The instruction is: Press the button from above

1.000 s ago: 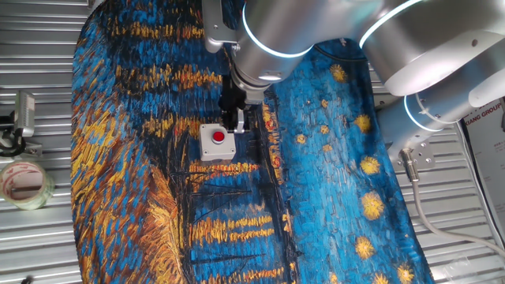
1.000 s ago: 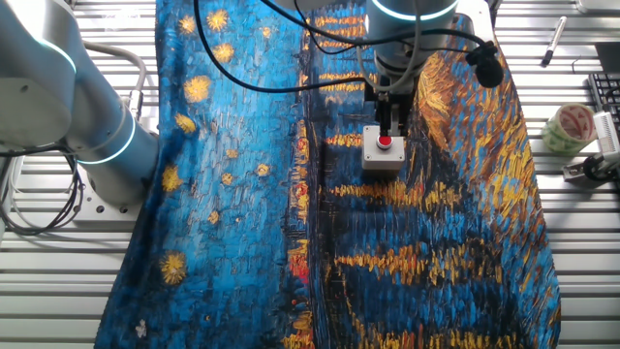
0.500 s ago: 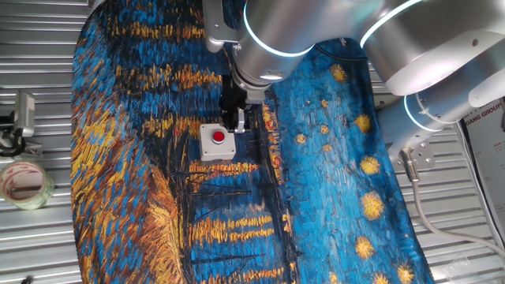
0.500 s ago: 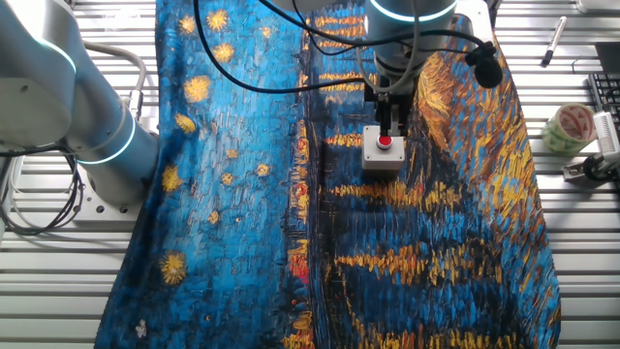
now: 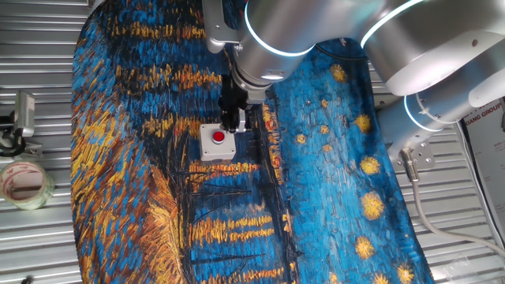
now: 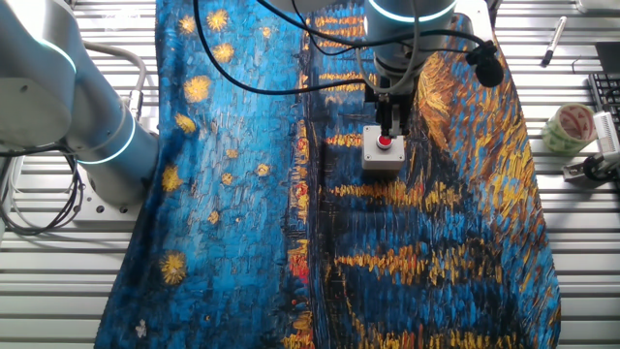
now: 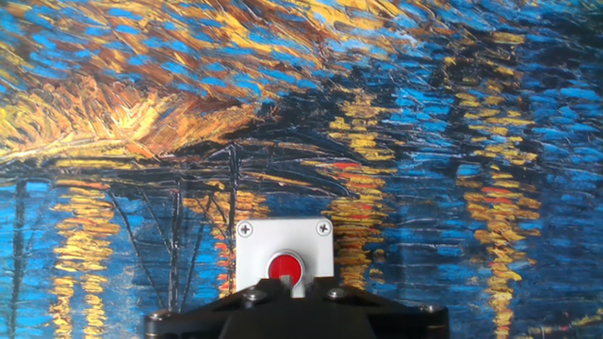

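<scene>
The red button (image 5: 218, 137) sits in the top of a small light-grey square box (image 5: 207, 150) on the painted cloth. It also shows in the other fixed view (image 6: 385, 143) and low in the hand view (image 7: 285, 267). My gripper (image 5: 233, 125) points down, just above the box's far edge and slightly to the right of the button. In the other fixed view, my gripper (image 6: 389, 132) has its tips just over the button's far side. In the hand view the black fingertips (image 7: 279, 285) meet with no gap, partly covering the button's near rim.
A blue and orange painted cloth (image 5: 158, 95) covers the slatted metal table (image 5: 39, 71). A tape roll (image 5: 24, 183) and a metal clip (image 5: 22, 114) lie off the cloth at one side. The arm's base (image 6: 92, 126) stands at the other side.
</scene>
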Robot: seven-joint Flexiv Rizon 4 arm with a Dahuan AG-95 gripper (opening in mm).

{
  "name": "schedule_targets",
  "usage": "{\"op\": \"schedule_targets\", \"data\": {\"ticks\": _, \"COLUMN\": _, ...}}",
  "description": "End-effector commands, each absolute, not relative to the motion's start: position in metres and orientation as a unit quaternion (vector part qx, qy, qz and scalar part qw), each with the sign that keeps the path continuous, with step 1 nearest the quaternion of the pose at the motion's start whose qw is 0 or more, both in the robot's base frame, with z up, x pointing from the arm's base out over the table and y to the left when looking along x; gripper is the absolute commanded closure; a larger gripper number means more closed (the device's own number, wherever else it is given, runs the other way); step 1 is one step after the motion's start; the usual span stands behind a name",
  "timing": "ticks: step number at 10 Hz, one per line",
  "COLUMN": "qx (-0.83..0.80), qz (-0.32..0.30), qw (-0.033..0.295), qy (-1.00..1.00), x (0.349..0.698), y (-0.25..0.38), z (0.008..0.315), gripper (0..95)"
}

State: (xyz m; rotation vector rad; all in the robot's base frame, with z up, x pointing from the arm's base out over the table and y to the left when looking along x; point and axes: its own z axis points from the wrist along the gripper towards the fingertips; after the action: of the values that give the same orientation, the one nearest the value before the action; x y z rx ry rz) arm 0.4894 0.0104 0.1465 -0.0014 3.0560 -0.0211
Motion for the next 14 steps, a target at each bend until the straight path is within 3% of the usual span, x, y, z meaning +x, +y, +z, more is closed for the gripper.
{"op": "schedule_targets", "data": {"ticks": 1, "qx": 0.003, "qz": -0.006, "qw": 0.040, "qy": 0.999, "x": 0.4891, "y": 0.0108, "z": 0.1473, "gripper": 95.0}}
{"op": "schedule_targets", "data": {"ticks": 2, "qx": 0.004, "qz": -0.007, "qw": 0.041, "qy": 0.999, "x": 0.4891, "y": 0.0109, "z": 0.1476, "gripper": 95.0}}
{"op": "schedule_targets", "data": {"ticks": 4, "qx": -0.001, "qz": -0.007, "qw": 0.042, "qy": 0.999, "x": 0.4891, "y": 0.0109, "z": 0.1476, "gripper": 57.0}}
{"op": "schedule_targets", "data": {"ticks": 5, "qx": -0.001, "qz": -0.007, "qw": 0.043, "qy": 0.999, "x": 0.4891, "y": 0.0109, "z": 0.1476, "gripper": 57.0}}
{"op": "schedule_targets", "data": {"ticks": 6, "qx": -0.001, "qz": -0.007, "qw": 0.043, "qy": 0.999, "x": 0.4891, "y": 0.0109, "z": 0.1476, "gripper": 38.0}}
{"op": "schedule_targets", "data": {"ticks": 13, "qx": -0.009, "qz": -0.007, "qw": 0.047, "qy": 0.999, "x": 0.4891, "y": 0.0109, "z": 0.1476, "gripper": 38.0}}
{"op": "schedule_targets", "data": {"ticks": 14, "qx": -0.010, "qz": -0.007, "qw": 0.047, "qy": 0.999, "x": 0.4891, "y": 0.0109, "z": 0.1476, "gripper": 19.0}}
